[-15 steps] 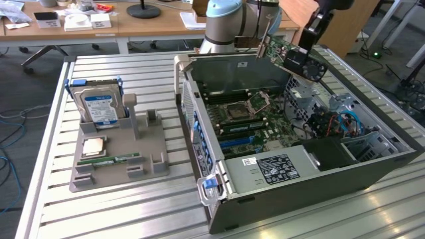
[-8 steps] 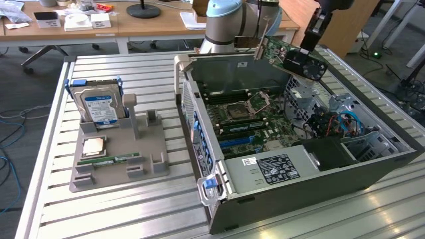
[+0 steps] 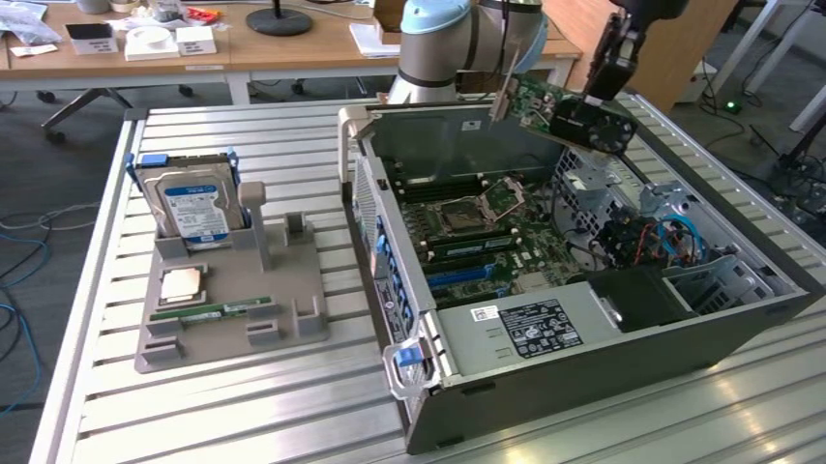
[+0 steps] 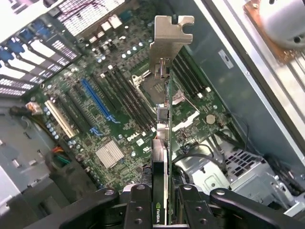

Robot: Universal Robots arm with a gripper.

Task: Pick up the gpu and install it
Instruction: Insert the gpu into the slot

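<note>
- Green board with a black cooler: that's the gpu (image 3: 566,111), up in the air above the motherboard (image 3: 478,227) and well clear of it, over the far side of the open case (image 3: 606,338).
- The gripper (image 4: 164,207) has its jaws clamped on the card at the cooler end. The wrist view shows the card edge-on, pinched between the two fingers.
- The card's long axis runs straight out from the gripper to the pale metal bracket (image 4: 169,43) at the far end.
- In the exterior view the card hangs tilted, not level with the motherboard, with the bracket end toward the exterior view's left of the gripper.
- What matters here is the blue slot (image 4: 97,100) on the motherboard. It lies off to one side of the card's line, and in the wrist view it slants across that line rather than running along it.
- My read is that card and slot are not lined up, in position or in heading — the gap down to the motherboard is wide open too.
- Nothing is seated, and the card's lower edge touches no part of the motherboard.
</note>
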